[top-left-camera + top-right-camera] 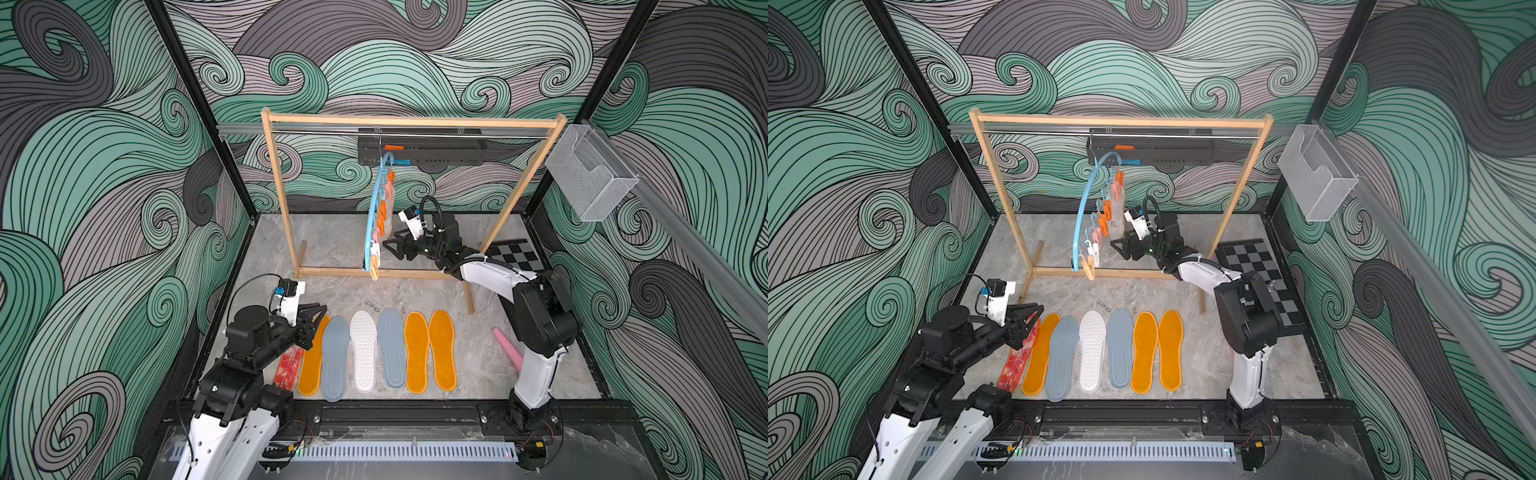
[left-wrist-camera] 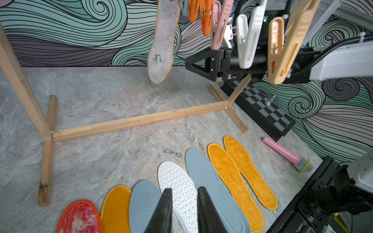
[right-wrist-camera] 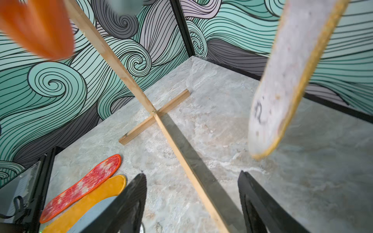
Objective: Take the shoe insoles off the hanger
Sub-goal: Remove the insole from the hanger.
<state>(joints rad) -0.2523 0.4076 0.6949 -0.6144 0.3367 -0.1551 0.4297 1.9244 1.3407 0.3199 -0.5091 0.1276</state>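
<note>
Nearly done, by the look of it: seven shoe insoles (image 1: 363,351) lie side by side in a row on the surface (image 1: 340,291) at the front. Only the pale felt insole (image 2: 162,44) hangs from the light blue hanger (image 1: 371,216) on the wooden rack (image 1: 282,195), the other clips (image 2: 248,40) dangling bare. The right hand (image 3: 192,173) is up just beside that last one, its fingers spread wide with nothing between them, so I'd say the grab is yet to come. The left hand (image 2: 185,188) sits well above the left end of the row, fingers drawn almost together, empty.
</note>
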